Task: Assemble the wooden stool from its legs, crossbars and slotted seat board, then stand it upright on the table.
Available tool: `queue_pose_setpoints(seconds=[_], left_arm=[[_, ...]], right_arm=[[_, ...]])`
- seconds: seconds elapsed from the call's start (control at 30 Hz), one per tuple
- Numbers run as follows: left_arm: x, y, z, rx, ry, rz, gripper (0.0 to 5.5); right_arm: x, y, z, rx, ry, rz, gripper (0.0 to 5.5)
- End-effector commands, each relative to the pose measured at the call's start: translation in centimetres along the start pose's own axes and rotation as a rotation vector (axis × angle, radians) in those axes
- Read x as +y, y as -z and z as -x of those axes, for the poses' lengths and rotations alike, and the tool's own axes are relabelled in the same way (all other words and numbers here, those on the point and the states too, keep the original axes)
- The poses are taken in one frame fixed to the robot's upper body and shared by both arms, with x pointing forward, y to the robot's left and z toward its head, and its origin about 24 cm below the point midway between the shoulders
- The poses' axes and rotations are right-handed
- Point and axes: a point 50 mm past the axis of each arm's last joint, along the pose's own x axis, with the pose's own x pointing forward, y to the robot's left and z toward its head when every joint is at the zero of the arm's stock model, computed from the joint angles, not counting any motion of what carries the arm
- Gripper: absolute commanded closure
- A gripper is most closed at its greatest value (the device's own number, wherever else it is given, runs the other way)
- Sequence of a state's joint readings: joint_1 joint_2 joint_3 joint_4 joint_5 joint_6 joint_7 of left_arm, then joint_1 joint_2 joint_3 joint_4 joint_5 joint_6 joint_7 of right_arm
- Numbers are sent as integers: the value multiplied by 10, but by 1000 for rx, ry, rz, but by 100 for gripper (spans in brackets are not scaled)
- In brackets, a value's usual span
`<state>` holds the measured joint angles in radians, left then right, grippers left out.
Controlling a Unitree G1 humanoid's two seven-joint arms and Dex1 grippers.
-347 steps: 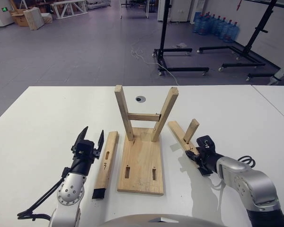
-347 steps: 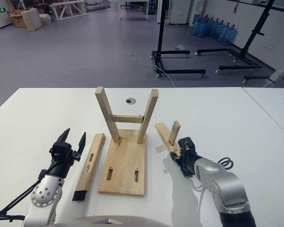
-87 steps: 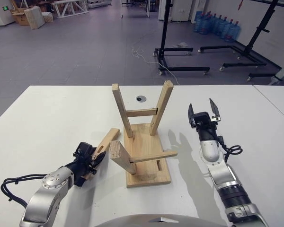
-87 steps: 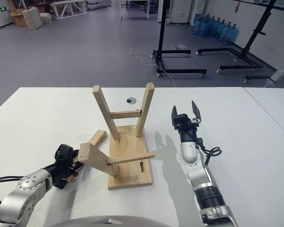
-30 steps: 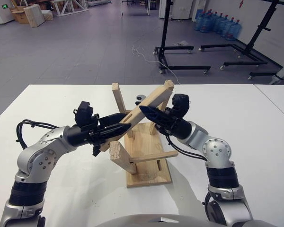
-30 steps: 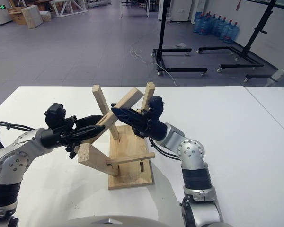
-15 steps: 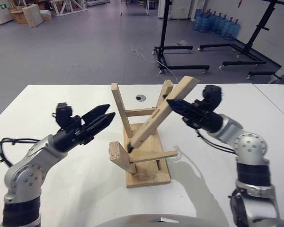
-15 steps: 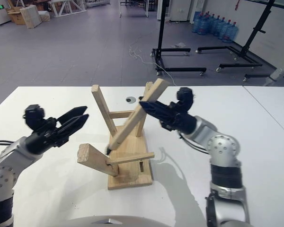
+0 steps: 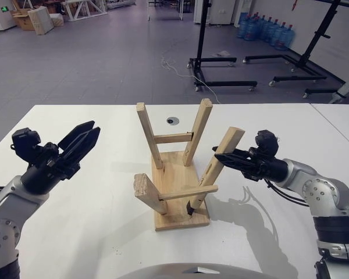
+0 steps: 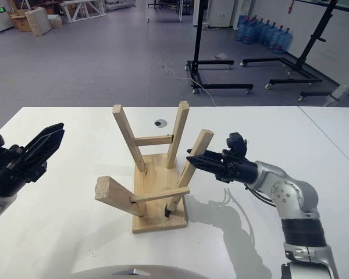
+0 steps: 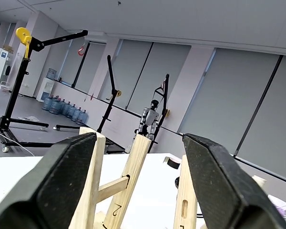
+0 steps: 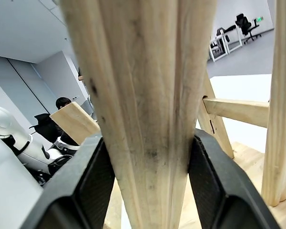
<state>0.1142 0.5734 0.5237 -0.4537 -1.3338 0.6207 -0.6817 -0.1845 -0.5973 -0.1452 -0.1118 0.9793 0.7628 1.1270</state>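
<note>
my right gripper (image 9: 220,157) is clenched on the loose leg (image 9: 212,170), gripping high on it. the leg's long axis leans from its top, beside my gripper, down and to the left, to its dark end at the near right slot of the seat board (image 9: 173,174). the crossbar (image 9: 189,192) meets its side. whether the end sits in the slot i cannot tell. i judge it needs tipping upright. my left gripper (image 9: 87,135) hangs released, well off to the left.
</note>
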Motion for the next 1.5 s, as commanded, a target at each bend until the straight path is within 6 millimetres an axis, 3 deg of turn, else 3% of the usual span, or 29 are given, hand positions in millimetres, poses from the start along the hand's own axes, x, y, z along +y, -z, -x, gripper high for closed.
queue_pose_setpoints(seconds=[0.03, 0.3, 0.6, 0.73, 1.1, 1.33, 1.5], left_arm=[[5, -1, 0, 53, 3, 0, 219], [8, 0, 8, 83, -26, -4, 219], [9, 5, 11, 87, -42, -10, 219], [8, 7, 10, 98, -37, -12, 219], [8, 9, 11, 84, -38, -12, 219], [8, 10, 6, 99, -19, -20, 219], [6, 15, 4, 104, -13, -13, 219]], right_arm=[[-6, 1, 10, 7, 71, 40, 343], [1, -15, 29, 47, 97, 78, 344], [2, -16, 26, 168, 55, 94, 345], [-2, -19, 25, 259, 66, 190, 345], [4, -29, 11, 410, -60, 329, 345], [18, -53, -10, 473, -133, 474, 345], [20, -53, -16, 473, -166, 536, 345]])
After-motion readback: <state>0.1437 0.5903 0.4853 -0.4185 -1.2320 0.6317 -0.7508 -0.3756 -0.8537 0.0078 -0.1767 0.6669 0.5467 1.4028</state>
